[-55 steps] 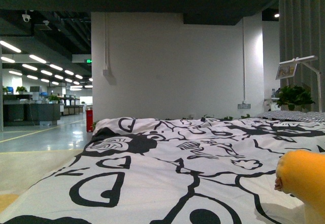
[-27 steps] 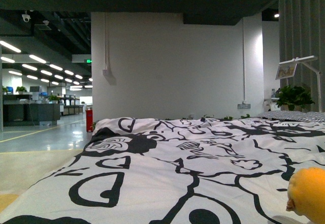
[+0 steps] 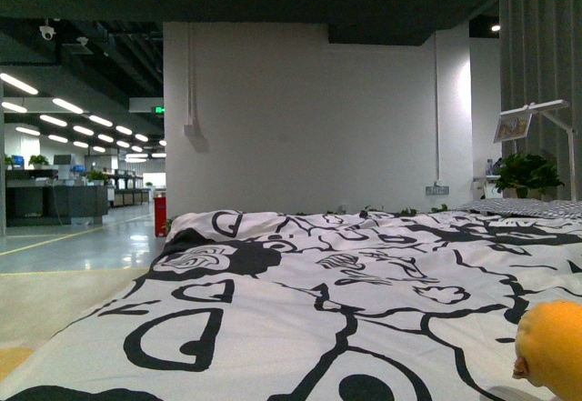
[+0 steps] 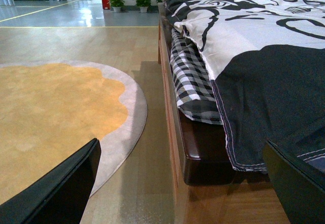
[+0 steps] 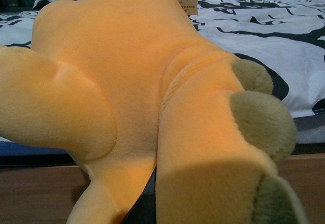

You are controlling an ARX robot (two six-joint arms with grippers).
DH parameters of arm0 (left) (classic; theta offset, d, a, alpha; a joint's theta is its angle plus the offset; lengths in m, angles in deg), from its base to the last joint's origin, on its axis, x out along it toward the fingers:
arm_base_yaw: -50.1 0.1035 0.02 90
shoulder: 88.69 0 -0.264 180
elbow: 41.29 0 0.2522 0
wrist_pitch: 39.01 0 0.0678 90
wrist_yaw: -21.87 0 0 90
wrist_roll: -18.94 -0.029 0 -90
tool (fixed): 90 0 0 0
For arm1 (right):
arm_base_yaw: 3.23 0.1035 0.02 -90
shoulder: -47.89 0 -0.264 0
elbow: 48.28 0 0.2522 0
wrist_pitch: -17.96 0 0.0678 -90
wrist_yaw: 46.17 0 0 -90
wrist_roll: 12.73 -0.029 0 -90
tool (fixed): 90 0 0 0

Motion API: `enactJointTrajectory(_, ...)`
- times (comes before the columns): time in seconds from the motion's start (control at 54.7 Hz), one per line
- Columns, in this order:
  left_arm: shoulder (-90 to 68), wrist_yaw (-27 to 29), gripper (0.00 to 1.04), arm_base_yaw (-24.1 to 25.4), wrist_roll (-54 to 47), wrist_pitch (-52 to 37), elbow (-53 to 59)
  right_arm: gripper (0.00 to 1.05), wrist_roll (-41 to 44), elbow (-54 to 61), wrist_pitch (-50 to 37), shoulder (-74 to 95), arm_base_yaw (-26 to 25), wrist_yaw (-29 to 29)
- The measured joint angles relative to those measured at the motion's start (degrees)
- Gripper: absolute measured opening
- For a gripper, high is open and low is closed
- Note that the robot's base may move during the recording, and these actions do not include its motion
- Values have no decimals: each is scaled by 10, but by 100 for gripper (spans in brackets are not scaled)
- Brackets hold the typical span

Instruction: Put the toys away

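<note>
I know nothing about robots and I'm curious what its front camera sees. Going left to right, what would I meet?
Office desks → red cylinder on the floor → white wall → orange plush toy.

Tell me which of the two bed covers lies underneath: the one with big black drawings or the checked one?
The checked cover lies underneath; the cover with black drawings is draped over it, leaving only its side showing.

Plush toy (image 5: 132,82) soft, fuzzy; duvet (image 3: 300,310) matt cloth; floor (image 4: 137,183) wood.
</note>
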Motion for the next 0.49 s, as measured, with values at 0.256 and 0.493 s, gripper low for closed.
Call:
enactJointTrajectory(0.256,0,4,98,1,0,0,0,7,3,0,0,0,0,-9)
enactJointTrajectory(0.493,-1,0,98,1,0,0,0,7,6,0,5,1,-1,6)
